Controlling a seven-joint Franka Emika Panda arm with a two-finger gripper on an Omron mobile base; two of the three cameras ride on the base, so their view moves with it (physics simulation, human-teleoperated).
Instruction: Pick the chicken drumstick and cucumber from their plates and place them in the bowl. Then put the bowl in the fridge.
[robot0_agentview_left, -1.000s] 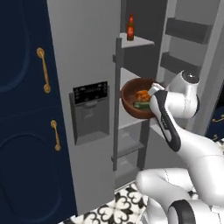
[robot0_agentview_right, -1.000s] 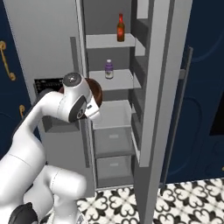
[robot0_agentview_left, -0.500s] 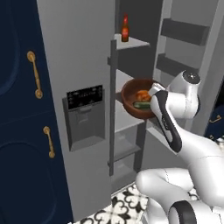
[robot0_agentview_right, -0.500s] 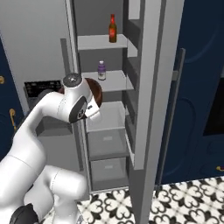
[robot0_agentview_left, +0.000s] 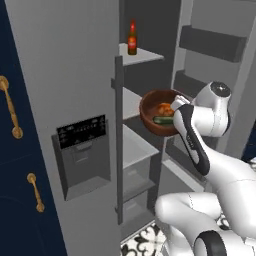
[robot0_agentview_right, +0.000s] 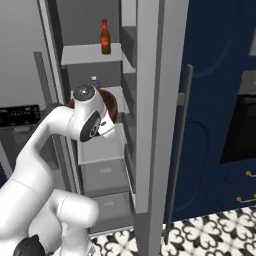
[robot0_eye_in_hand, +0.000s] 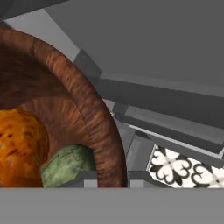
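In front of the open right half of the tall grey stainless-steel fridge (robot0_agentview_left: 75, 90), the white arm holds the round, glossy reddish-brown wooden bowl (robot0_agentview_left: 159, 114) in the air, level with a middle shelf and just at the mouth of the compartment. The gripper (robot0_agentview_left: 176, 107) sits at the bowl's right-hand rim in the left base view; in the hand view the two dark fingertips (robot0_eye_in_hand: 87, 177) stand on either side of that rim, one inside and one outside, so the jaws are closed narrowly on the bowl wall. Inside the bowl lie the golden-orange roasted chicken drumstick (robot0_agentview_left: 163, 108) and, just in front of it and touching it, the short dark-green cucumber (robot0_agentview_left: 163, 120); the hand view shows the two pressed together against the inner wall, the drumstick (robot0_eye_in_hand: 19, 146) to the left of the cucumber (robot0_eye_in_hand: 65, 164). On the top shelf stands a red-brown bottle (robot0_agentview_left: 132, 38), upright and well above the bowl. In the right base view a small purple bottle (robot0_agentview_right: 94, 82) stands on the next shelf down, just behind the arm's wrist, and the bowl's brown edge (robot0_agentview_right: 111, 105) peeks out beside the wrist. The fridge's closed left door carries a black dispenser panel (robot0_agentview_left: 81, 131). Black-and-white patterned floor tiles (robot0_agentview_right: 210, 235) lie below the open door.
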